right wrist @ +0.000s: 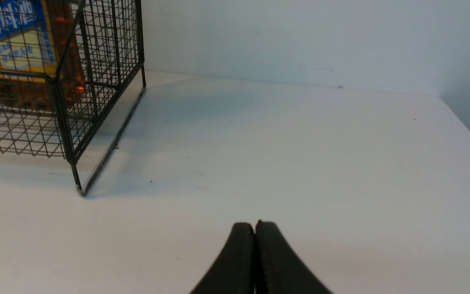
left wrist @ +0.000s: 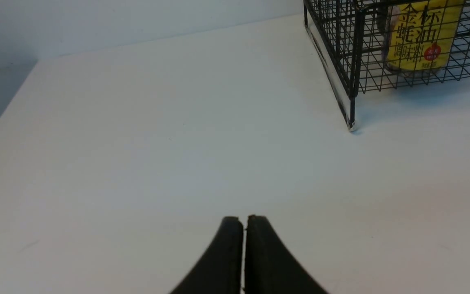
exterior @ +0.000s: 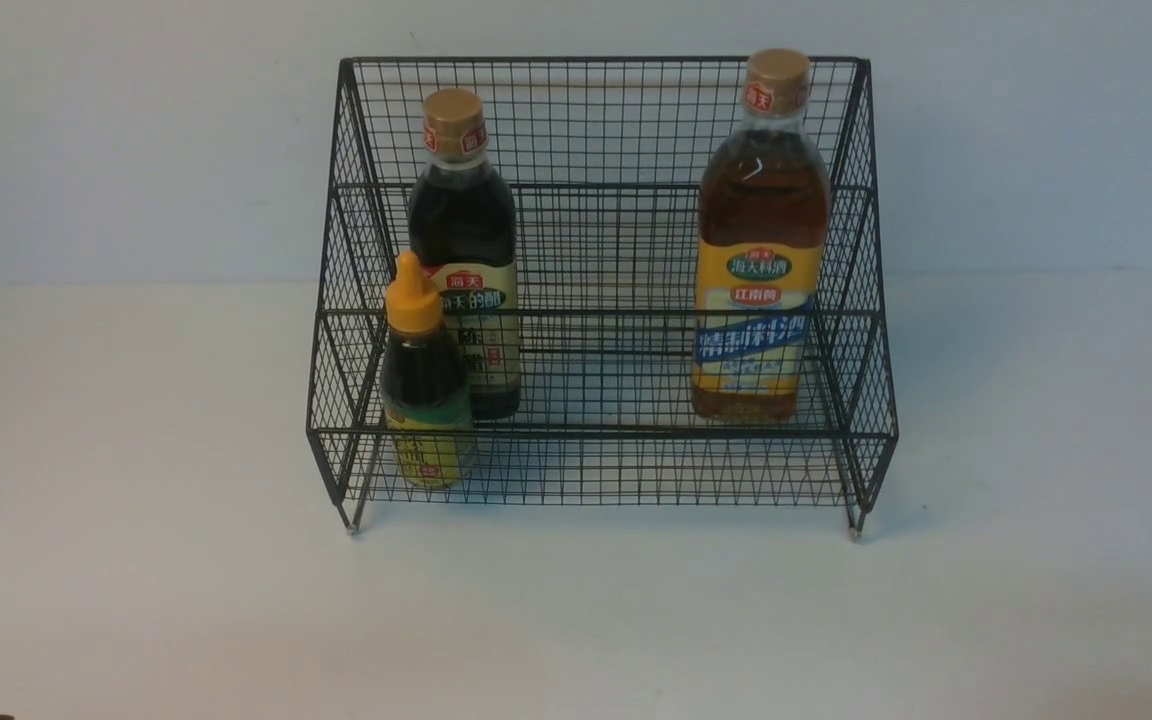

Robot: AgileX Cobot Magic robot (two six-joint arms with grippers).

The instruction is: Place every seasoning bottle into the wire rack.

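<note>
— Where did your two grippers stand?

— My left gripper (left wrist: 245,222) hung over bare white table (exterior: 136,600), its fingers pressed together with nothing between them. My right gripper (right wrist: 255,228) was the same: fingers pressed flat against each other, holding nothing, low over the table.

— And the rack?

— The wire rack (exterior: 601,440) stood ahead of both grippers, well apart from each. From my left gripper its near corner foot lay ahead and off to the right; from my right gripper the other front foot lay ahead and to the left.

— The bottles?

— All three were upright inside the rack. The small bottle with the orange cap (exterior: 423,375) sat in the front lower tier, on my left gripper's side. Right behind it, on the upper tier, stood the tall dark bottle (exterior: 464,250); I could not tell whether the two touched. The tall amber bottle (exterior: 761,240) stood on the upper tier at my right gripper's side, well apart from the other two.
</note>
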